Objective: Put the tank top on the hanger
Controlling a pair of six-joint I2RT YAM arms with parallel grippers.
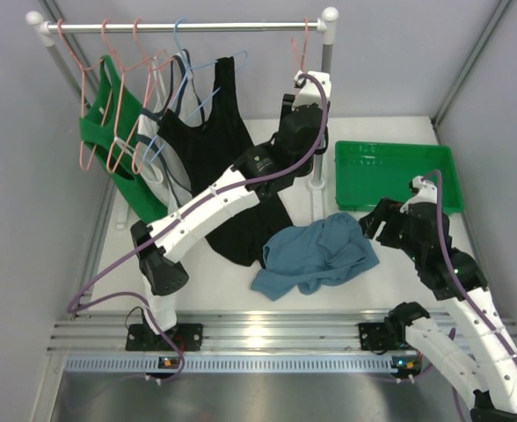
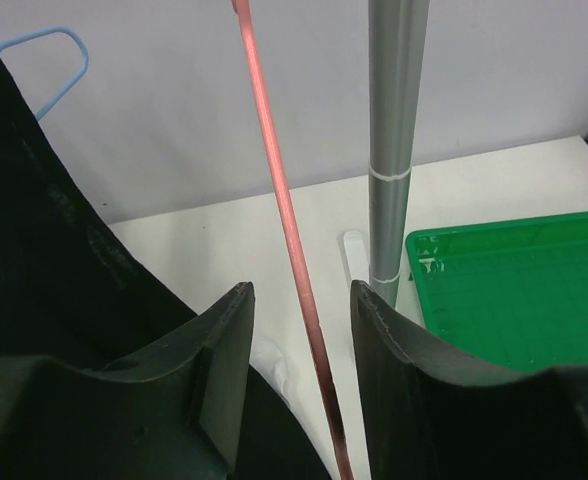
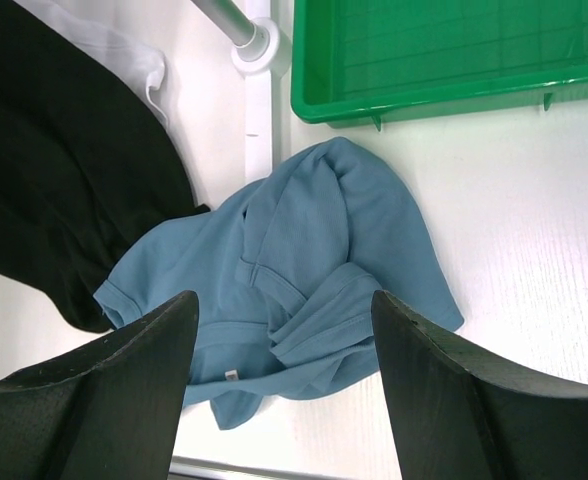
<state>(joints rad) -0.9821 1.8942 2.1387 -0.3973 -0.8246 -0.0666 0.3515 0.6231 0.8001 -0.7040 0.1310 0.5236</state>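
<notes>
The dusty blue tank top (image 1: 316,255) lies crumpled on the white table, front centre; it also shows in the right wrist view (image 3: 304,260). The salmon-pink hanger (image 1: 301,48) hangs bare at the right end of the rod. My left gripper (image 1: 304,79) is raised to it, open. In the left wrist view the hanger's wire (image 2: 279,190) runs down between the left gripper's (image 2: 299,290) two fingers, with a gap on each side. My right gripper (image 1: 373,224) is open and empty, just right of and above the tank top, which shows between its (image 3: 284,297) fingers.
A black tank top (image 1: 214,132), a green top (image 1: 109,123), a white top and a light blue hanger (image 1: 188,70) hang left on the rod. The grey rack post (image 2: 394,130) stands right of the hanger. A green tray (image 1: 397,146) sits at the back right.
</notes>
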